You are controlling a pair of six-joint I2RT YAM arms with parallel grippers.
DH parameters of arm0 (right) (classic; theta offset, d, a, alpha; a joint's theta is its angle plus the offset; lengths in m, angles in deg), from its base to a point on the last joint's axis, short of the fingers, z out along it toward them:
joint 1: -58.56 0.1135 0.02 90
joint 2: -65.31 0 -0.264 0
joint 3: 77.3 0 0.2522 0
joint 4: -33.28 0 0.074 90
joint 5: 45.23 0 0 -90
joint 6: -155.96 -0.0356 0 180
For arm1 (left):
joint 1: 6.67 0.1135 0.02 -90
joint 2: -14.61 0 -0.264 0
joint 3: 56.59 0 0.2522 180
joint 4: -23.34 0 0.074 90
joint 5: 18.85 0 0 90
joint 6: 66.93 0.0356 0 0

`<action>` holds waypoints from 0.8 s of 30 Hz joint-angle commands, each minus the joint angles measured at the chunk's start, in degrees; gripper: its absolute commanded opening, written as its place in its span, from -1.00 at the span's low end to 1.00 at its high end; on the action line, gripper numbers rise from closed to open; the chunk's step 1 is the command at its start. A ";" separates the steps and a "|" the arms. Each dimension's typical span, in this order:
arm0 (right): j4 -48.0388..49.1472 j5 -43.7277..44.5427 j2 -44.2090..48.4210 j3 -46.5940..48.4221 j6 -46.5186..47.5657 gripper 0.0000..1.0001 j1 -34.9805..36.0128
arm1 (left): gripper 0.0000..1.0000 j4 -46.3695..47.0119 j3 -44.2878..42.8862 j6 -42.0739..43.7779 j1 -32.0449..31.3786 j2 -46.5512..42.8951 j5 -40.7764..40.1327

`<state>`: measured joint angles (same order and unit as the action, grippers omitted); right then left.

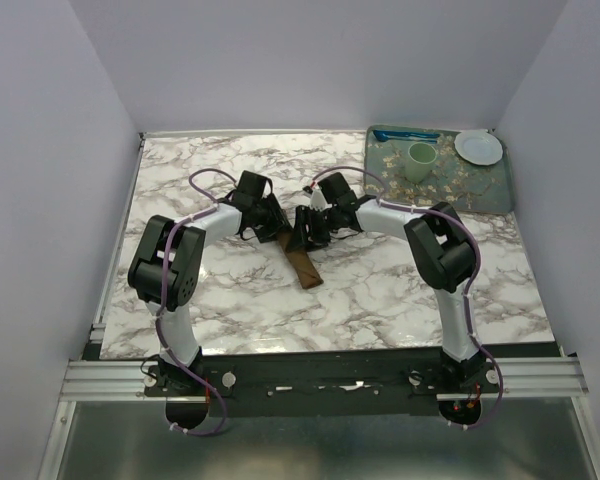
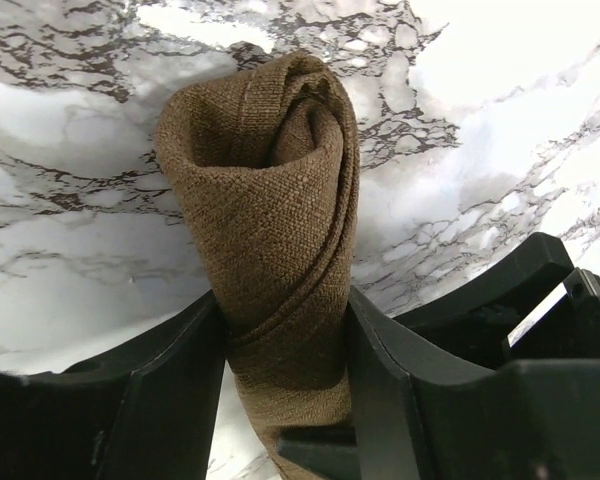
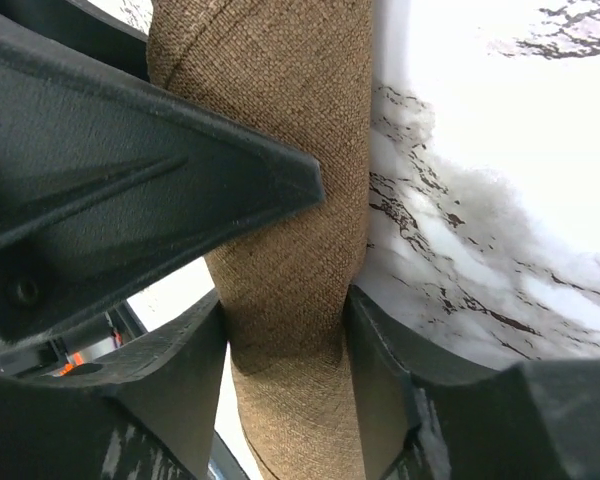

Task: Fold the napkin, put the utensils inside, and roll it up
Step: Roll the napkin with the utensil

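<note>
The brown napkin is rolled into a tight tube lying on the marble table at its middle. My left gripper is shut on the roll near its far end; the left wrist view shows the spiral end between its fingers. My right gripper is shut on the same roll right beside the left one; the right wrist view shows the cloth tube pinched between its fingers. The spoon is hidden.
A floral tray at the back right holds a green cup, a white plate and a bright blue plastic utensil. White walls close in the table on three sides.
</note>
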<state>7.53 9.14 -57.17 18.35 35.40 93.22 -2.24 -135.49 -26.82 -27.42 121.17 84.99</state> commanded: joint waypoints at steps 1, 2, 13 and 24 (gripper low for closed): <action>0.13 -1.63 0.48 -0.76 0.77 0.18 -0.03 | 0.08 -0.75 -0.51 1.11 -0.16 0.14 -1.89; -0.22 -1.54 0.74 -0.94 1.21 0.22 -0.03 | 0.08 -0.67 -0.42 1.20 -0.16 0.22 -1.72; -1.63 0.13 4.35 -3.40 3.32 0.41 -0.03 | 0.36 -1.90 1.16 3.83 -0.08 -2.50 -3.12; -4.79 11.80 11.29 -7.09 9.19 0.73 1.64 | 0.56 -1.99 3.62 3.14 1.93 -5.84 -2.86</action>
<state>6.21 11.26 -50.68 12.27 39.77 93.46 -3.37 -134.07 -23.80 -27.09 119.01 83.59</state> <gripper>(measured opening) 0.843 0.768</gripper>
